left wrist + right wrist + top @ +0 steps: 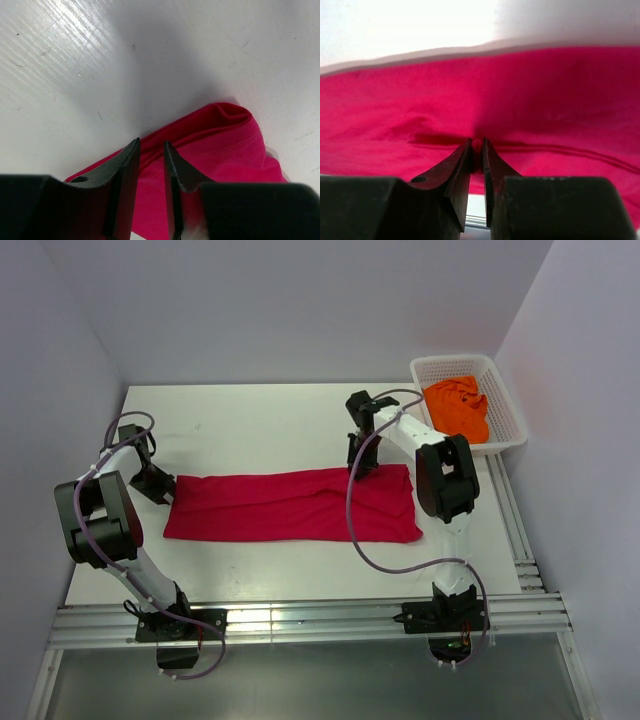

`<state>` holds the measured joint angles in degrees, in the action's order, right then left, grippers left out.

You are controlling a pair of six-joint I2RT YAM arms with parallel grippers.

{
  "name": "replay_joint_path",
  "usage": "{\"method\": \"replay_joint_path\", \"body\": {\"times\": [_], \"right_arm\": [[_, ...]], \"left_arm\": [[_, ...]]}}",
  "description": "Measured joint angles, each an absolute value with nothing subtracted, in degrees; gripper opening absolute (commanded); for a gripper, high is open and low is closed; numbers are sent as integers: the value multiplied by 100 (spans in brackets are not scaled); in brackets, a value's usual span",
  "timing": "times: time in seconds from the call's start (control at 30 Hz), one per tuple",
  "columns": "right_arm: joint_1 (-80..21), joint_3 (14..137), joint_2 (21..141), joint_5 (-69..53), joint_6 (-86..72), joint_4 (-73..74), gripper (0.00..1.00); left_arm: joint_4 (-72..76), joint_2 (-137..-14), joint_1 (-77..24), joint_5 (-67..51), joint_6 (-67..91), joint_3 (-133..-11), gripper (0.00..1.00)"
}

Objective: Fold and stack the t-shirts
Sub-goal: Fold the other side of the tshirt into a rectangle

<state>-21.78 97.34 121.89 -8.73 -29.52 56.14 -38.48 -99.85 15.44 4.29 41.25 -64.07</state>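
Observation:
The crimson red t-shirt (290,505) lies as a long folded strip across the middle of the table. My left gripper (163,490) is at the strip's far left corner. In the left wrist view its jaws (151,142) stand a narrow gap apart over the flat red cloth (225,145), which is not bunched between them. My right gripper (360,468) is at the strip's far edge, right of centre. In the right wrist view it (477,141) is shut on a small pinch of the red cloth (545,100). The orange t-shirt (458,405) lies crumpled in the basket.
The white mesh basket (455,361) stands at the table's far right corner, close behind the right arm. White walls close in the table on the left, back and right. An aluminium rail (300,620) runs along the near edge.

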Motion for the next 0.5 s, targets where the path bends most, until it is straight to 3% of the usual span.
{"method": "replay_joint_path", "body": {"times": [0.5], "right_arm": [[-2574,9909,11767,-762,-2884,6316,23]], "left_arm": [[-3610,-9985,1544,281,4117,-6204,30]]}}
